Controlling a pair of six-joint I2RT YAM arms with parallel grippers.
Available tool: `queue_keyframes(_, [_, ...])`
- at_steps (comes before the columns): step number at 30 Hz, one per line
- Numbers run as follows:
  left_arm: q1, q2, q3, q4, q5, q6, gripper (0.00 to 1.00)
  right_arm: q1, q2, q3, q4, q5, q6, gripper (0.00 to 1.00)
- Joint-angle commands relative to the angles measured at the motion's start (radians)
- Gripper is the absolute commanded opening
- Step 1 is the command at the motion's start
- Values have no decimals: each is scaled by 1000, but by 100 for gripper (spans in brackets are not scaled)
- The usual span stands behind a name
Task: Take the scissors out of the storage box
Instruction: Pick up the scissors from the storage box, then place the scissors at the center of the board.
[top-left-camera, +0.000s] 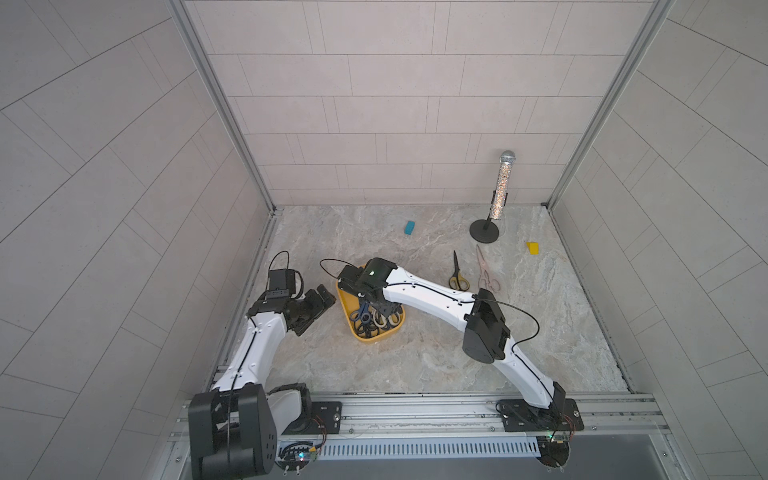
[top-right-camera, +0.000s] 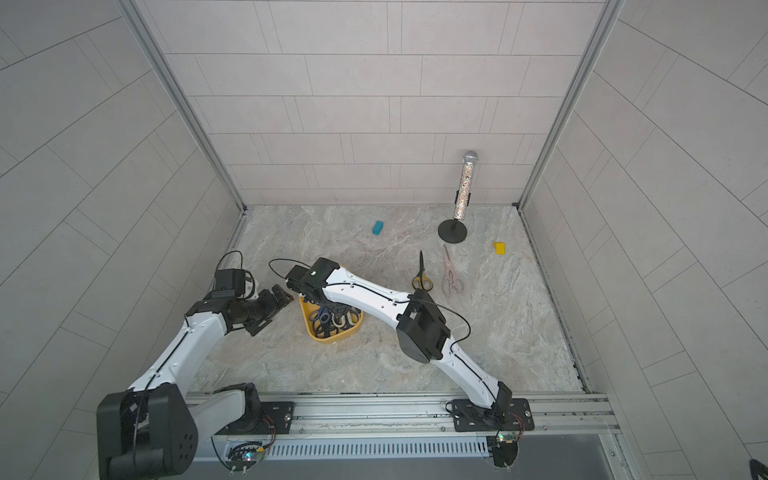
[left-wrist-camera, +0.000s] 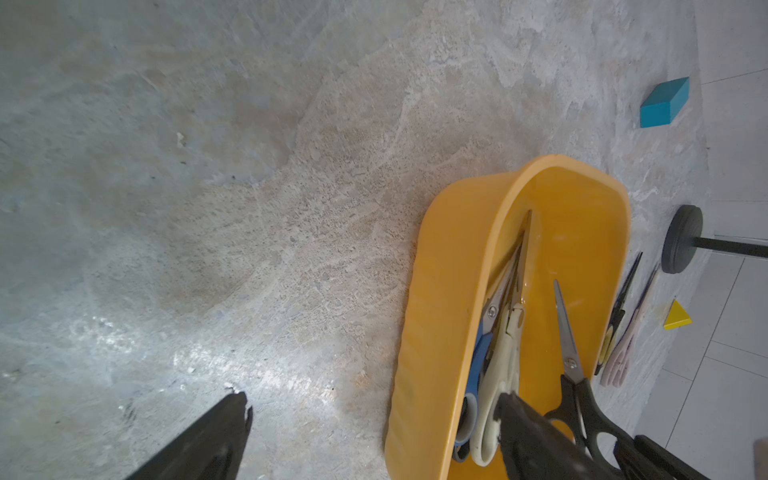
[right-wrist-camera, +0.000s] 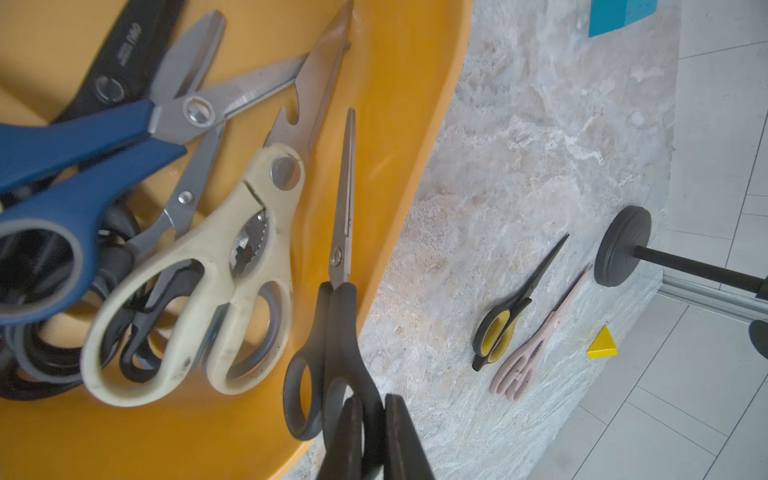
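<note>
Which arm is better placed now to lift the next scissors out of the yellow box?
Right: the right gripper is shut on the black-handled scissors inside the storage box. The left gripper stands open beside it, empty.

Far end of storage box (top-left-camera: 371, 337), blades of its scissors (top-left-camera: 366, 321), behind right arm (top-left-camera: 428, 291).

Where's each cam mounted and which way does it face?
Top views: overhead on the base side, looking down and forward on the grey marble tabletop; left arm and right arm both show.
Left wrist: on the left arm, facing the mustard-yellow plastic storage box; open left pincer shows.
Right wrist: on the right arm, facing into the box; right pincer shut on black-handled scissors.
Shared: both wrist views catch the teal block, yellow wedge and black round stand base.
</note>
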Motion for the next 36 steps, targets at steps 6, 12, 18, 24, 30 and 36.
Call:
queue_keyframes(6, [-3, -3, -4, -4, 3, 17, 100, -9, -42, 22, -73, -18, 16, 0])
queue_keyframes(12, [-3, 6, -3, -11, -12, 17, 100, -75, -129, -37, -6, -146, 65, 0])
queue_keyframes(18, [-3, 6, -1, -20, -41, 19, 100, -215, -330, -315, 237, -403, 136, 0])
queue_keyframes(24, [-3, 1, -4, -19, -62, 15, 100, -416, -591, -783, 726, -775, 269, 0])
queue_keyframes(30, [-3, 15, -8, -19, -75, 7, 100, -579, -702, -1029, 1003, -930, 367, 0])
queue_keyframes(36, [-4, 12, -22, -4, -74, -9, 100, -647, -678, -1103, 1039, -909, 291, 0])
